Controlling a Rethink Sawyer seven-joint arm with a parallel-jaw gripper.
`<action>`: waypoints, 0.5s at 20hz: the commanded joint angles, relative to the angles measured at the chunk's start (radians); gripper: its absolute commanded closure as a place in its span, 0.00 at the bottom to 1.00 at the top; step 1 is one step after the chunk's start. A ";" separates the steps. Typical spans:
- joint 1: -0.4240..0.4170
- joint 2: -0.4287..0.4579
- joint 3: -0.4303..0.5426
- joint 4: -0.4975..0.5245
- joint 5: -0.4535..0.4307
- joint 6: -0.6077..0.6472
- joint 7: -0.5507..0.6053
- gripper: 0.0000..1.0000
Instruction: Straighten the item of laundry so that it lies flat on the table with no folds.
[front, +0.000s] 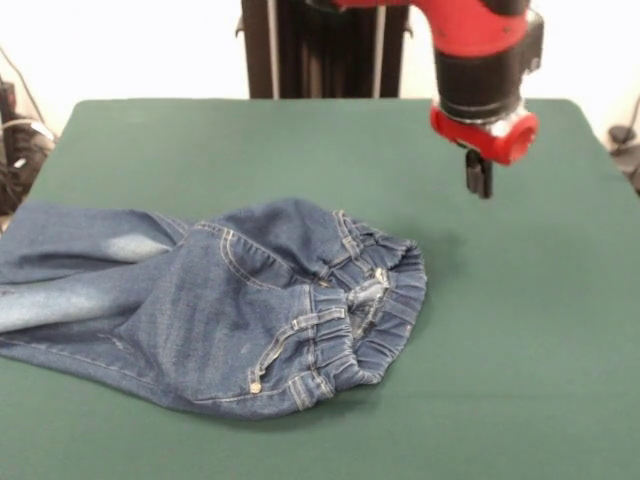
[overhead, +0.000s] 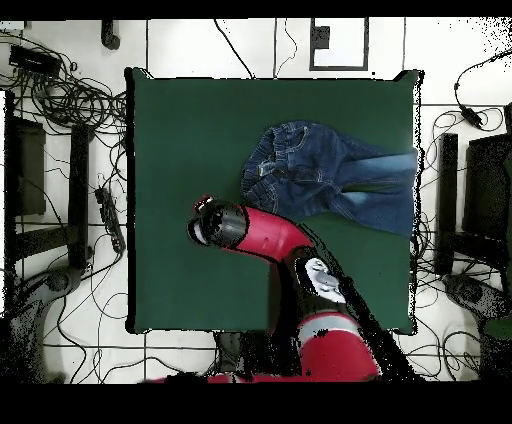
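1. the jeans (front: 200, 310) lie rumpled at the lower left of the front view, legs running off the frame's left edge, waistband bunched: flattening is still left
2. the green surface (front: 520, 330)
3. the tool (front: 478, 173), upper right, hangs clear; fingers together, holding nothing

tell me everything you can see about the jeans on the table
The jeans are a small pair in blue denim with light stitching, a gathered elastic waistband, a small metal rivet by the front pocket and faded pale patches on the legs. They lie crumpled on the green table, the waist bunched open and facing the table's middle, the legs running to its edge, where the overhead view shows them reaching the border. Only the table touches them; the gripper hangs apart above bare table.
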 joint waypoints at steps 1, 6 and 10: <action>0.184 0.216 -0.266 -0.264 0.072 0.238 0.358 1.00; 0.208 0.270 -0.286 -0.313 0.095 0.192 0.346 1.00; 0.193 0.296 -0.296 -0.337 0.094 0.134 0.306 1.00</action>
